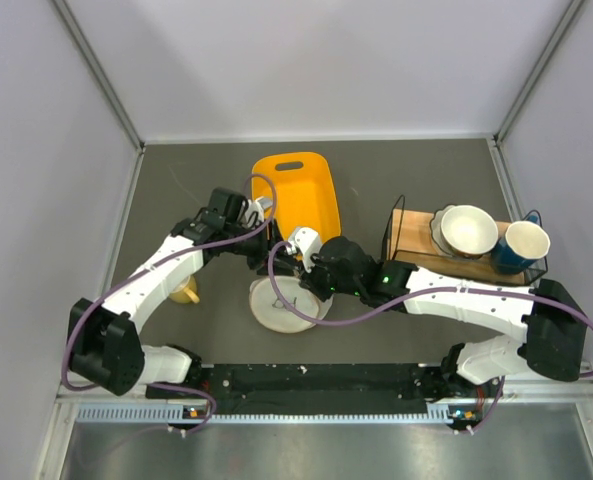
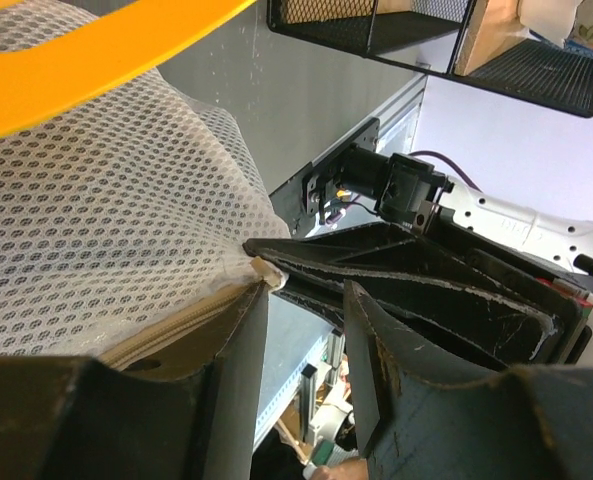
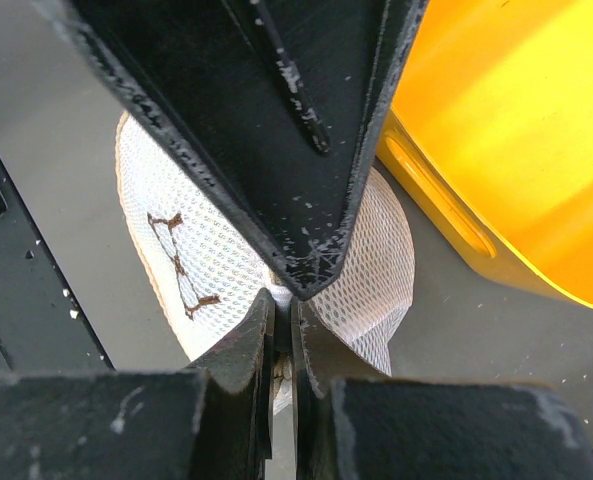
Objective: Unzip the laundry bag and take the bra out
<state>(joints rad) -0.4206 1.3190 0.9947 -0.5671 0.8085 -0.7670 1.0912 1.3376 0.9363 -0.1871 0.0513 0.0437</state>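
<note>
Laundry bag (image 1: pixel 276 306) sits mid worktop (image 1: pixel 191 170), just on the near side of yellow tub (image 1: pixel 298 195). We count one bag, one tub, no bra showing. Right pincer (image 3: pixel 281 305) clenched on tan bit at bag's far zip rim, probably the pull. Left pincer (image 2: pixel 306 290) half-spread, gripping nothing, tips right beside that spot. Bag round, no long axis; we judge right arm drags the pull along the rim

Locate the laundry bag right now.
Top view: the laundry bag lies mid-table, slightly left of centre, just on the robot's side of the yellow tub.
</note>
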